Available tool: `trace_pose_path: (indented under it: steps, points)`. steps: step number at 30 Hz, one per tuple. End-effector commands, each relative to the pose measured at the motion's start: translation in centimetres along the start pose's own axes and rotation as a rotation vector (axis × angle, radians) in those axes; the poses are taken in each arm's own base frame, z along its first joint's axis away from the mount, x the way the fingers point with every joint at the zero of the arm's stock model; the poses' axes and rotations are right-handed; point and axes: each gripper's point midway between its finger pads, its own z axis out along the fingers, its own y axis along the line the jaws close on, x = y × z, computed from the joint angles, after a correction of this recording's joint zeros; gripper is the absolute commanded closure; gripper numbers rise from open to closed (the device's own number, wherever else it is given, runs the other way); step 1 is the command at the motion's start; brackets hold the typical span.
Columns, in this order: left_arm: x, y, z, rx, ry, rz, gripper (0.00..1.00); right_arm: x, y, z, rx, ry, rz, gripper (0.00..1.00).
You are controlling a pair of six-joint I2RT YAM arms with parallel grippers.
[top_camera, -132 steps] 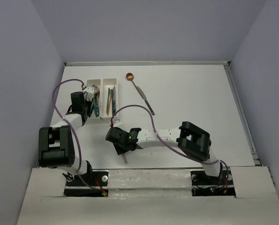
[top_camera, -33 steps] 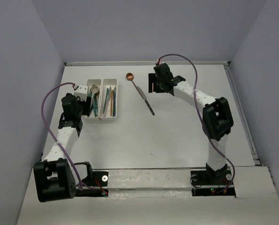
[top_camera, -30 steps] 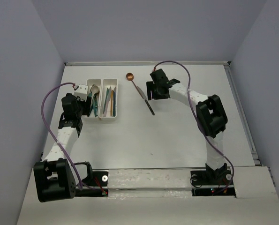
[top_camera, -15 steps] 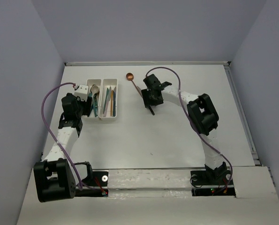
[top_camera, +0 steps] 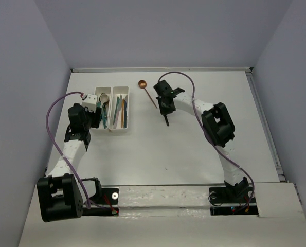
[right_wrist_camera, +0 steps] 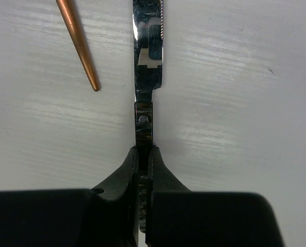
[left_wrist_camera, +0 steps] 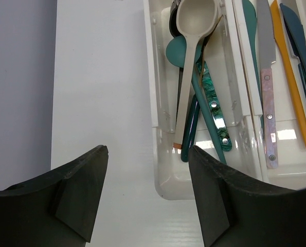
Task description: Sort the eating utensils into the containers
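A knife with a silver blade (right_wrist_camera: 148, 41) and a dark mottled handle (right_wrist_camera: 144, 123) lies on the table, and my right gripper (right_wrist_camera: 144, 150) is shut on that handle. From above, the right gripper (top_camera: 166, 108) covers the knife (top_camera: 167, 121) apart from its near end. A copper spoon (top_camera: 142, 84) lies just left of it; its handle tip (right_wrist_camera: 79, 46) ends beside the blade. Two white trays stand side by side: the left tray (left_wrist_camera: 179, 176) holds beige and teal spoons, the right tray (left_wrist_camera: 256, 135) holds pink-handled, orange and teal knives. My left gripper (left_wrist_camera: 147, 195) hangs open over the left tray's near end.
The trays (top_camera: 111, 109) stand at the far left of the white table. Grey walls close in the left and right sides, and a rail (top_camera: 263, 123) runs along the table's right edge. Purple cables loop over both arms.
My right arm has swung left from the far side and come down on the knife, and its jaws have shut on the handle. The left arm has risen and its gripper has opened wider.
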Motion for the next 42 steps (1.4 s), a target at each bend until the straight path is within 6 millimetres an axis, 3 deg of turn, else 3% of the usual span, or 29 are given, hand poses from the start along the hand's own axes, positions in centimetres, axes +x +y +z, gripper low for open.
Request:
trace_pose_path:
  steps: [1,2,4,5,6,7,9,10,11,12,15,16,17,18,19,20,21,23,24,32,36,38,42]
  points:
    - [-1.1,0.4,-0.2,-0.013,-0.048,0.004,0.24,0.5,-1.5,-0.7,0.08,-0.026,0.062,1.0]
    - [-1.1,0.4,-0.3,-0.012,-0.05,0.004,0.24,0.3,-1.9,-1.4,0.097,-0.043,0.083,1.0]
    - [-1.1,0.3,-0.3,-0.007,-0.051,0.004,0.24,-2.7,-2.0,-4.7,0.077,-0.161,0.16,1.0]
    - [-1.1,0.3,-0.3,-0.007,-0.05,0.004,0.24,-2.7,-1.5,-5.6,0.055,-0.188,0.181,1.0]
    - [-1.0,0.3,-0.2,-0.006,-0.048,0.003,0.24,-3.5,-0.5,-7.0,0.017,-0.236,0.19,1.0]
    - [-1.0,0.3,-0.2,-0.006,-0.047,0.003,0.24,-6.6,0.8,-10.5,-0.07,-0.365,0.227,1.0]
    - [-1.1,0.2,-0.2,-0.006,-0.05,0.004,0.24,-7.9,2.7,-13.1,-0.147,-0.451,0.245,1.0]
    - [-1.1,0.3,-0.2,-0.007,-0.05,0.003,0.24,-9.4,5.2,-15.5,-0.231,-0.532,0.247,1.0]
    - [-1.1,0.3,-0.2,-0.007,-0.05,0.001,0.24,-10.0,6.7,-16.5,-0.279,-0.564,0.25,1.0]
    - [-1.1,0.3,-0.2,-0.008,-0.049,0.002,0.24,-10.9,9.6,-17.7,-0.368,-0.61,0.254,1.0]
    - [-1.1,0.4,-0.3,-0.014,-0.051,0.001,0.24,-12.2,13.3,-18.0,-0.482,-0.635,0.306,1.0]
    - [-1.2,0.5,-0.4,-0.016,-0.053,0.003,0.24,-12.9,15.8,-17.8,-0.573,-0.624,0.339,1.0]
    - [-1.2,0.5,-0.4,-0.017,-0.055,0.003,0.24,-13.7,16.6,-19.2,-0.626,-0.641,0.331,1.0]
    - [-1.2,0.4,-0.5,-0.016,-0.057,0.003,0.24,-13.0,18.3,-17.1,-0.67,-0.581,0.346,1.0]
    - [-1.3,0.5,-0.5,-0.019,-0.059,0.003,0.24,-13.2,19.0,-16.4,-0.686,-0.567,0.354,1.0]
    - [-1.2,0.5,-0.5,-0.018,-0.058,0.003,0.24,-13.9,20.5,-17.2,-0.725,-0.577,0.354,1.0]
    - [-1.3,0.5,-0.5,-0.017,-0.061,0.004,0.24,-12.9,21.9,-15.2,-0.728,-0.536,0.356,1.0]
    - [-1.2,0.4,-0.5,-0.013,-0.059,0.005,0.24,-13.0,23.4,-14.8,-0.75,-0.525,0.368,1.0]
    - [-1.2,0.4,-0.5,-0.015,-0.059,0.004,0.24,-12.0,24.3,-13.4,-0.746,-0.5,0.367,1.0]
    - [-1.2,0.2,-0.4,-0.002,-0.06,0.005,0.23,-10.5,24.4,-10.5,-0.712,-0.473,0.446,1.0]
    - [-1.2,0.2,-0.4,-0.002,-0.06,0.006,0.23,-10.1,25.2,-10.3,-0.733,-0.442,0.407,0.65]
    - [-1.2,0.1,-0.4,0.001,-0.059,0.006,0.23,-9.9,25.1,-10.4,-0.729,-0.436,0.399,0.6]
    - [-1.2,0.0,-0.4,0.006,-0.059,0.009,0.23,-11.0,23.7,-13.0,-0.692,-0.496,0.347,0.49]
